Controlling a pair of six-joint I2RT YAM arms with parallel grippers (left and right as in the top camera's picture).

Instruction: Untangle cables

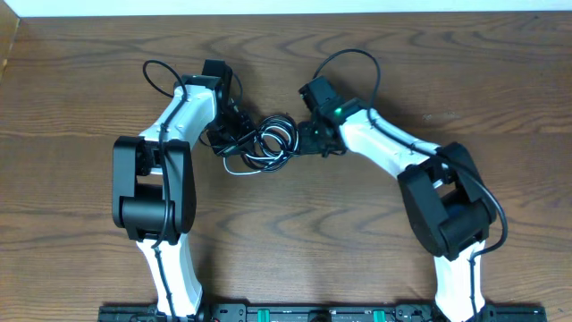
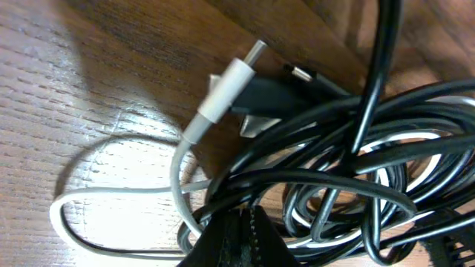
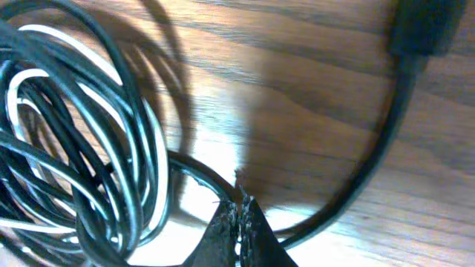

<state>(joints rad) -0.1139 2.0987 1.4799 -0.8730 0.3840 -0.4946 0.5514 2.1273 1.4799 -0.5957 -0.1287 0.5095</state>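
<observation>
two robot arms lean in from either side over a knot of cables [image 1: 264,143] lying on the wooden table [image 1: 89,72], midway between left and right and somewhat toward the far edge; the left gripper [image 1: 225,134] meets the bundle's left rim and the right gripper [image 1: 308,139] its right rim, a stance that looks set for drawing the coils apart from opposite ends; both grippers are closed, tips pressed together; the left one sits among crossing black loops, and whether a strand is caught between its tips cannot be told; the right one closes at the very edge of the coil, where a black strand [image 3: 197,172] runs in, seemingly pinched, though that too is unclear; a white cable [image 2: 111,189] loops out on the near side of the heap, its plug [image 2: 226,81] lying against a black plug [image 2: 274,93]; it looks the easiest piece to free first; the black coils are threaded through one another, so the untangling appears barely begun; a hard pull could tighten the knot
</observation>
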